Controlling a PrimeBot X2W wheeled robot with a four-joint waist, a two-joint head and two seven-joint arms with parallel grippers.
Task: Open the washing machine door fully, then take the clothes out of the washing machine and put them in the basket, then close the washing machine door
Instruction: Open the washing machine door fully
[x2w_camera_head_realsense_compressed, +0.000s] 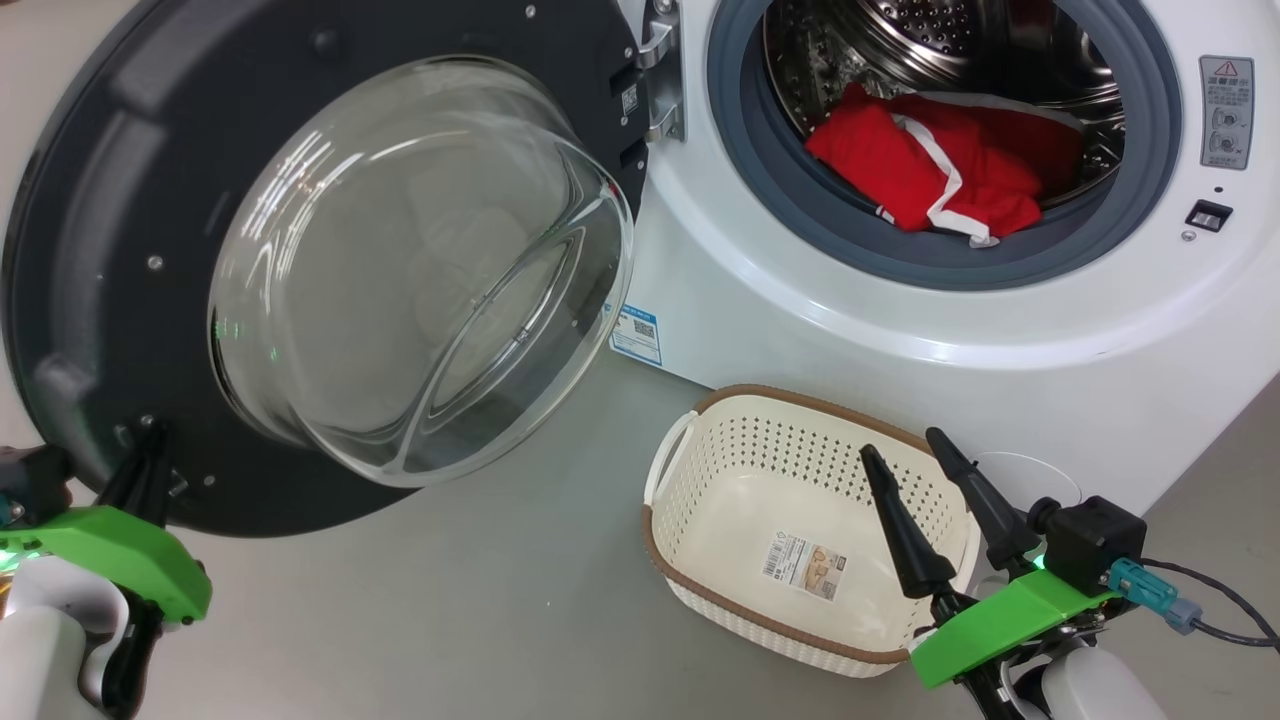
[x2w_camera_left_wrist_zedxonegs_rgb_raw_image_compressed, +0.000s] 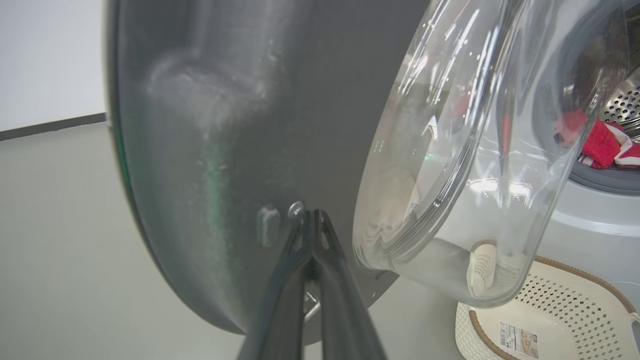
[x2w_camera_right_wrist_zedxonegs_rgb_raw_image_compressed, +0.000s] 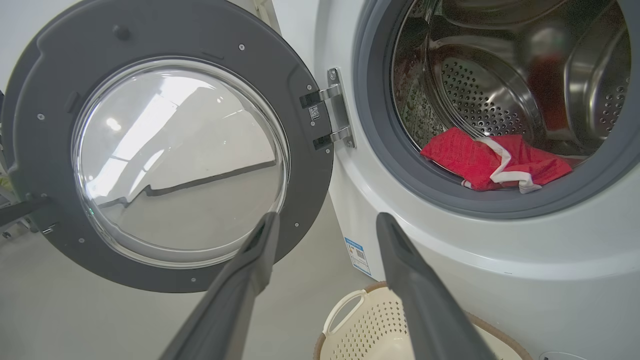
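Far left: the left gripper, long dark fingers clenched on nothing, tips against the big round glossy black washing machine door, which stands wide open. Next, the white boxy front-loading washing machine, with thin red, white-trimmed clothes heaped at the drum's front lip. They look soft, light and likely to trail, so pinch a thick fold. Below sits the cream perforated plastic basket, with the right gripper above it, spread wide and empty.

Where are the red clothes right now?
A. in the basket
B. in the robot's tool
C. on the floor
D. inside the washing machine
D: the red clothes lie inside the washing machine, past its open door; the basket has no clothes in it.
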